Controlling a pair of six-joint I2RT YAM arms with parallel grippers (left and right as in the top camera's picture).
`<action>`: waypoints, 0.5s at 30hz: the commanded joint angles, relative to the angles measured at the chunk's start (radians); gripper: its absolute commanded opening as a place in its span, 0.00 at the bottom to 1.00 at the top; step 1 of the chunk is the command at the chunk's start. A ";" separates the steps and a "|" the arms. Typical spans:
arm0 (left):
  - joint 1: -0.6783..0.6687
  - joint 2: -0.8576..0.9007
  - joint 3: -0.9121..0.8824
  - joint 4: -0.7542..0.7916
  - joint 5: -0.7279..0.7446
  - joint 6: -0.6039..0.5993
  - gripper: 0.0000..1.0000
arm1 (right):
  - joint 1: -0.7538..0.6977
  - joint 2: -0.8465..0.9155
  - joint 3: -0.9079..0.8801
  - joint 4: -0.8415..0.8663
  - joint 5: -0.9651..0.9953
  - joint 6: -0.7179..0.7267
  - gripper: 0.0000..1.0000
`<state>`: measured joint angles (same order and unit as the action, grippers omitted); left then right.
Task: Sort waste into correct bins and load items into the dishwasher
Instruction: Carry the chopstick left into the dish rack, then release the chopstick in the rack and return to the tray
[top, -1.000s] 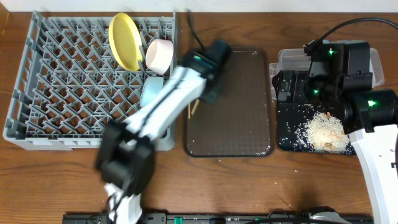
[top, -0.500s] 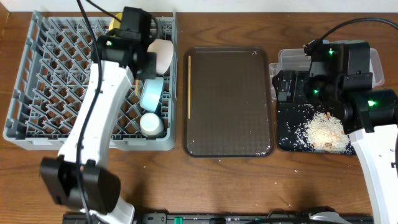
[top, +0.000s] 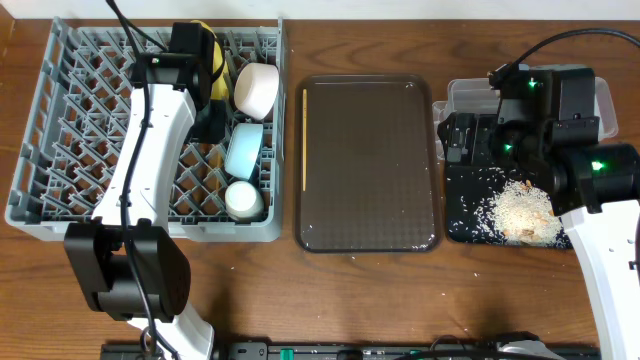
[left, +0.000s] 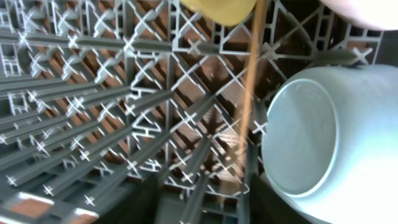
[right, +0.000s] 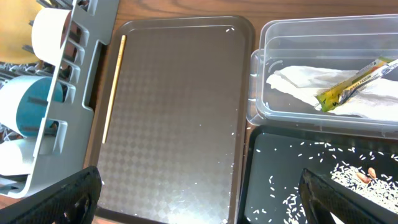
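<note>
So, the left hand (left: 202, 202) hung low in the dish rack (top: 60, 130) with its fingers apart. A chopstick (left: 250, 93) sat among the pegs just beside one finger, not pinched I think. The right hand (right: 199, 193) gaped wide, empty. Light blue bowl (top: 244, 150), white bowl (top: 255, 88) and cup (top: 243, 200) were racked, napkin (right: 298, 81) and sachet (right: 354, 81) sat in the clear tub (right: 323, 118), and rice (top: 520, 210) was on the black tray (top: 460, 225). Only the second chopstick (right: 114, 87) was left, on the brown serving tray (right: 180, 124). The arm hid most of the yellow plate (top: 208, 38).

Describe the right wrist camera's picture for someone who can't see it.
A brown serving tray fills the middle, one wooden chopstick lying along its left edge. To the right, a clear tub holds a white napkin and a green-yellow wrapper, above a black tray scattered with rice. A grey dish rack stands left.
</note>
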<state>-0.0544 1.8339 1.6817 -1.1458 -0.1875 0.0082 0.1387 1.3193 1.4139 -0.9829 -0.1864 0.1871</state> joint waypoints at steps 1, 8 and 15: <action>0.001 -0.007 0.003 -0.006 -0.005 -0.005 0.55 | -0.018 0.003 0.009 -0.001 -0.002 0.010 0.99; -0.026 -0.045 0.040 -0.005 0.130 -0.076 0.56 | -0.018 0.003 0.009 -0.001 -0.002 0.010 0.99; -0.195 -0.077 0.046 0.089 0.195 -0.205 0.52 | -0.018 0.003 0.009 -0.001 -0.002 0.010 0.99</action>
<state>-0.1791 1.7851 1.6974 -1.0744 -0.0425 -0.1131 0.1387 1.3193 1.4136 -0.9829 -0.1864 0.1871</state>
